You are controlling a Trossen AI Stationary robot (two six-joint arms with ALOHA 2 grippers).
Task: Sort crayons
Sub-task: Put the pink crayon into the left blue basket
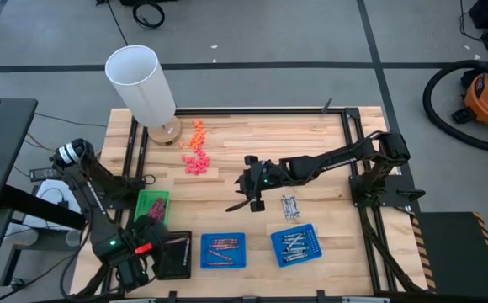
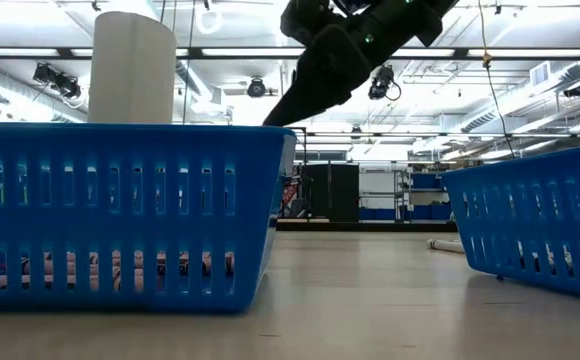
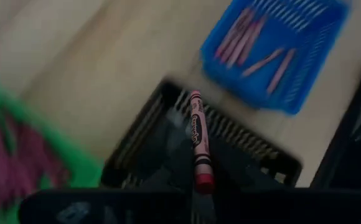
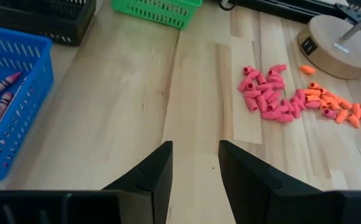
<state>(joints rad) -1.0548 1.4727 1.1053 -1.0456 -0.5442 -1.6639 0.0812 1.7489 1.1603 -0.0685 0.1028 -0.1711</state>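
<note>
Visibly two blue trays (image 1: 223, 251), one black tray (image 1: 174, 255), one green tray (image 1: 151, 205)

Bare table (image 1: 227, 189) lies open mid-board; pink pieces (image 1: 197, 162) and lamp (image 1: 143, 84) crowd the far-left corner.

Two blue trays (image 1: 223, 251), one green tray (image 1: 152, 204), one black tray (image 1: 175, 255)

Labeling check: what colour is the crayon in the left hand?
Red crayon, black label bands; left wrist view.
</note>
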